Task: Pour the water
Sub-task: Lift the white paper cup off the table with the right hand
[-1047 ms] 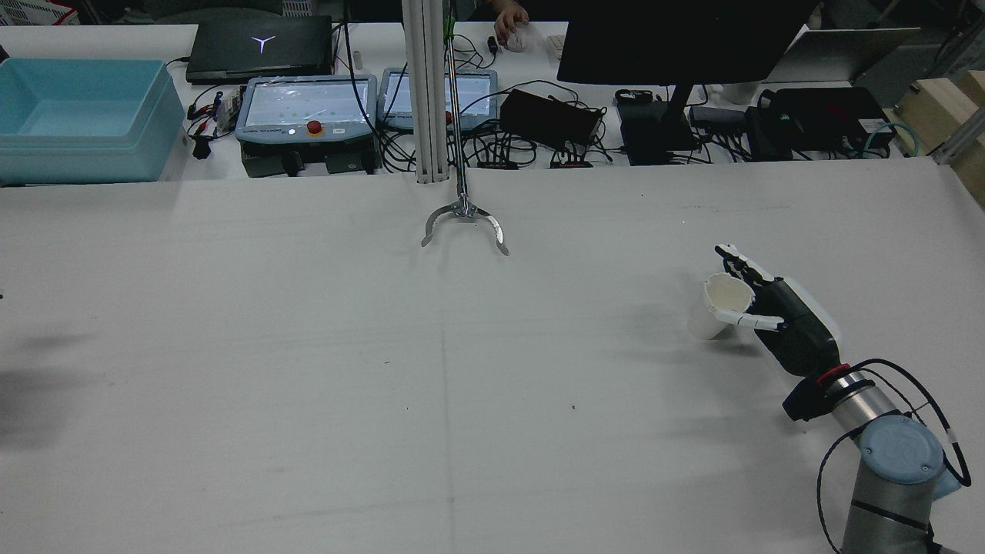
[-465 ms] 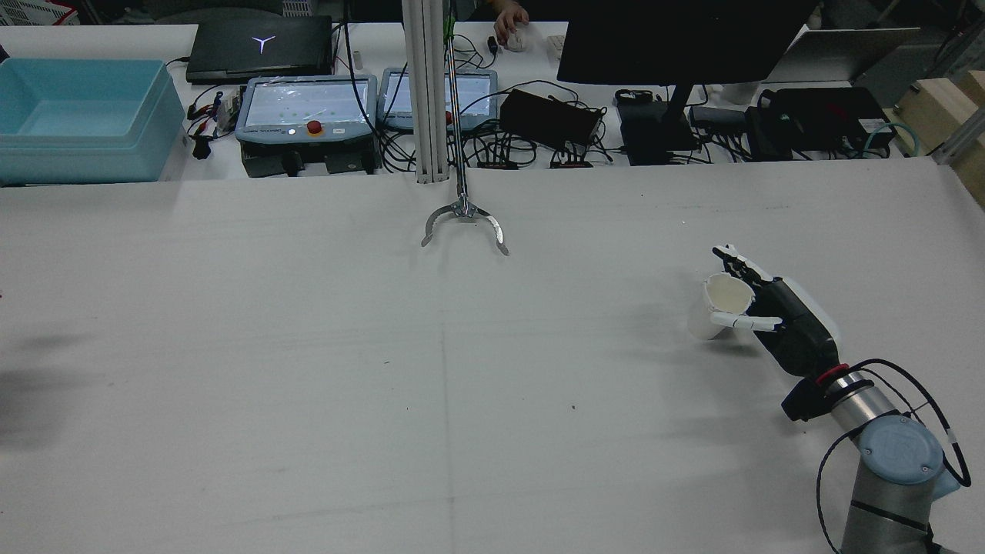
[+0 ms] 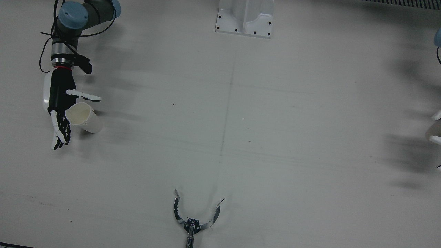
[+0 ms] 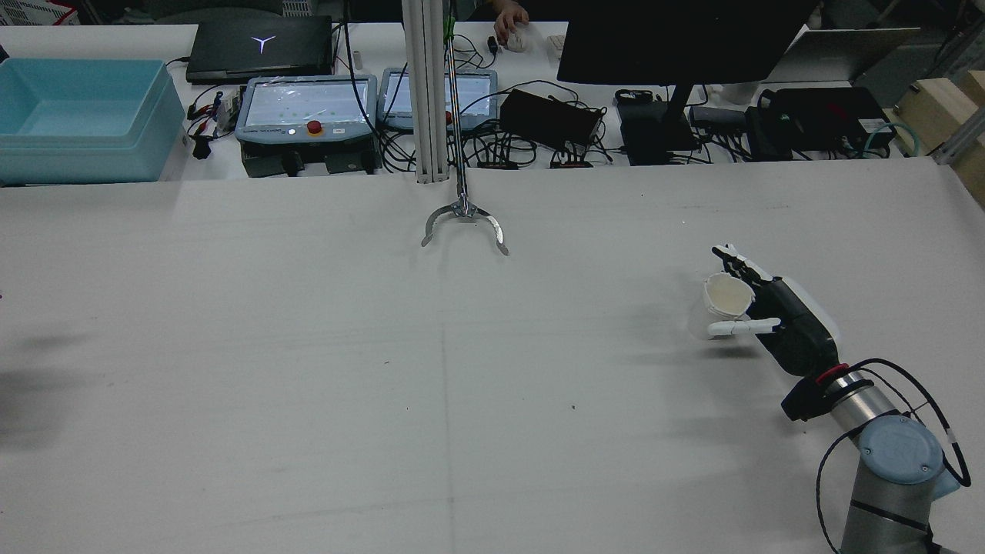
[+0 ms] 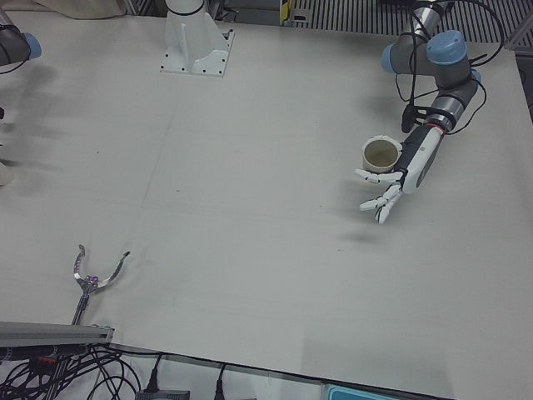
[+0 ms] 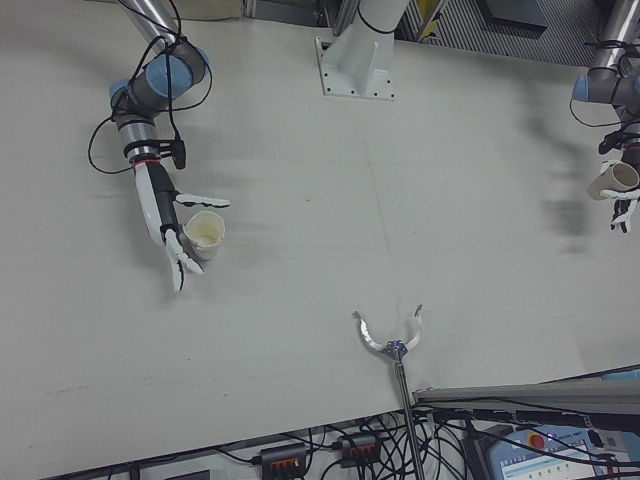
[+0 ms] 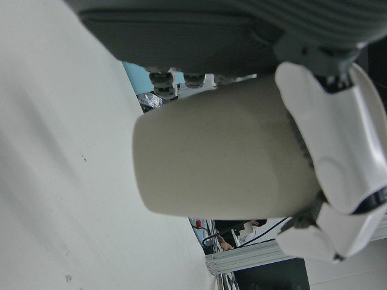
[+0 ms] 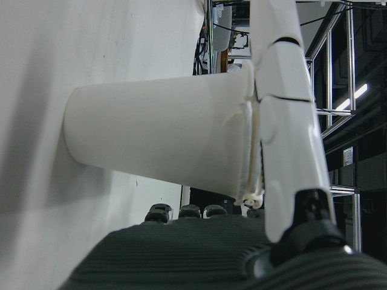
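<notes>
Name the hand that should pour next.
Left, probably. The left hand holds its beige paper cup clear of the grey table, ready to tip. The right hand lies open beside a white paper cup resting on the table.

A robotics lab. Beyond the far edge of the wide white worktop (image 4: pixel 308 400), two teach pendants (image 4: pixel 306 108) with red stop buttons lie among tangled cables and power bricks (image 4: pixel 548 115). Beside them sit a closed laptop (image 4: pixel 260 48), a dark monitor (image 4: pixel 677 38) and a blue plastic bin (image 4: pixel 77 115). An aluminium frame post (image 4: pixel 425 92) rises at that same edge.
</notes>
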### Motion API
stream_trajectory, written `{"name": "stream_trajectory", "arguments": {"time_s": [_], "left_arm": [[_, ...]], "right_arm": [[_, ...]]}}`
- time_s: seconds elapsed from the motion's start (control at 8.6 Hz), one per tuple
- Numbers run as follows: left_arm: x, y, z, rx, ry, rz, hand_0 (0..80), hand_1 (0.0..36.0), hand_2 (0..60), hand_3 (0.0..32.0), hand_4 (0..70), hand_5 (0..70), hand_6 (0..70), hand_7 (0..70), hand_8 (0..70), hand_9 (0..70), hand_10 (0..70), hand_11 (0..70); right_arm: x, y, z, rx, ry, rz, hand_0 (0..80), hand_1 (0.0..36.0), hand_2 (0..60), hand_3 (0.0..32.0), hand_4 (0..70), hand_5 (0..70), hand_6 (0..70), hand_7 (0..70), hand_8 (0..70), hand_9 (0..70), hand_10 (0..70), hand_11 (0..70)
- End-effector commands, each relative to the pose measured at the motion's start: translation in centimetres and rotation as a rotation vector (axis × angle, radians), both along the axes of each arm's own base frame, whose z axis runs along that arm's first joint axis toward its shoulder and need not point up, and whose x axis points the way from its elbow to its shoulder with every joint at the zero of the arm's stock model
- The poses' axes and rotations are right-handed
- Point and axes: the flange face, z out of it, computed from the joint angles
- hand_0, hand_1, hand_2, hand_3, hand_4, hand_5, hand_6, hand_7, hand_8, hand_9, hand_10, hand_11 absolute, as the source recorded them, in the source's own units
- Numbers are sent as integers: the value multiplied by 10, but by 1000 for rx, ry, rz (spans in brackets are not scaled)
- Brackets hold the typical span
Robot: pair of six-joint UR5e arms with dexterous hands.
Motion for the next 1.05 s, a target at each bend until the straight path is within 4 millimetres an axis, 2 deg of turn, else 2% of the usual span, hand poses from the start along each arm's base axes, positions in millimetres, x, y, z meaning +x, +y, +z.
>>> {"name": "stream_trajectory", "arguments": {"time_s": [0.0, 0.47, 0.7, 0.93], "left_arm": [[0, 0, 2, -3, -4, -1, 406, 140, 548, 0, 699, 182, 137, 199, 22, 32, 54, 77], [0, 0, 2, -3, -3, -2, 406, 139, 545, 0, 694, 178, 135, 198, 21, 32, 54, 76], [-1, 1, 5, -7, -6, -2, 406, 140, 547, 0, 691, 176, 134, 197, 21, 31, 55, 78], [-1, 1, 6, -8, -9, -2, 401, 137, 541, 0, 684, 177, 133, 196, 20, 31, 55, 78]], "right_arm": [[-2, 3, 7, -9, 13, -8, 670, 296, 36, 12, 0, 137, 0, 0, 14, 3, 9, 46], [-7, 6, 17, -18, 33, -20, 618, 272, 50, 12, 0, 137, 0, 0, 19, 12, 15, 53], [-20, -2, 14, -16, 29, -21, 627, 281, 67, 2, 0, 140, 0, 0, 20, 14, 20, 60], [-23, -4, 9, -12, 26, -21, 635, 287, 76, 0, 1, 144, 0, 0, 20, 13, 16, 55]]}}
